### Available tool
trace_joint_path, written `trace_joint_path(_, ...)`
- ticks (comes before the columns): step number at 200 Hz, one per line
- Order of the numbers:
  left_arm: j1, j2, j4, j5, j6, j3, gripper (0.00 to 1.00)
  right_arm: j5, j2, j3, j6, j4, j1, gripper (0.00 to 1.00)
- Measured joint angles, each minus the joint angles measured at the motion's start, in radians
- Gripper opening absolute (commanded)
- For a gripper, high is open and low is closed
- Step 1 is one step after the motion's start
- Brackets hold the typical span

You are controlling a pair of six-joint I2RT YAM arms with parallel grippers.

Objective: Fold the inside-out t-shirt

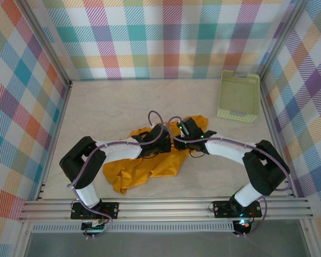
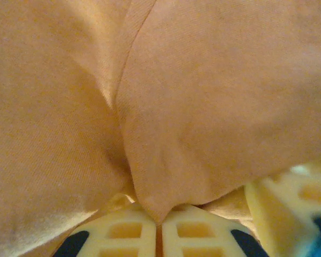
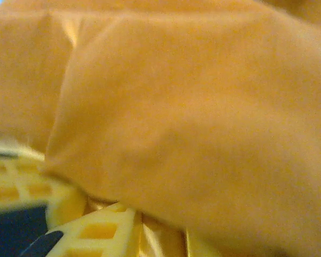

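- Beige tabletop (image 1: 112, 101): the shirt (image 1: 150, 167) lies crumpled at its centre, under both my arms.
- My left end effector (image 2: 158, 227) is clamped on a shirt fold.
- My right end effector (image 3: 112, 227) is buried in cloth, and I cannot tell if it grips.
- Best, I judge: lift slowly, hands parting, to spread one layer.
- Collar, sleeves and print are hidden.

walls (image 1: 166, 37): coloured plaid | table (image 1: 107, 107): beige | basket (image 1: 238, 96): pale green, far right corner, beside right wall
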Motion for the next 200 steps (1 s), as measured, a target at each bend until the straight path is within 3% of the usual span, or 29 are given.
trace_joint_path(66, -0.033, -0.017, 0.033, 0.006, -0.016, -0.063, 0.28, 0.008, 0.126, 0.101, -0.025, -0.047, 0.0, 0.38)
trace_joint_path(97, -0.034, -0.017, 0.037, 0.011, -0.015, -0.07, 0.33, -0.018, 0.126, 0.101, -0.033, -0.047, 0.0, 0.26)
trace_joint_path(131, -0.039, -0.017, 0.061, 0.018, -0.015, -0.083, 0.38, -0.074, 0.126, 0.135, -0.026, -0.049, 0.0, 0.2)
trace_joint_path(200, -0.049, -0.02, 0.122, 0.006, -0.028, -0.145, 0.45, -0.126, 0.226, 0.278, -0.013, -0.073, -0.006, 0.24)
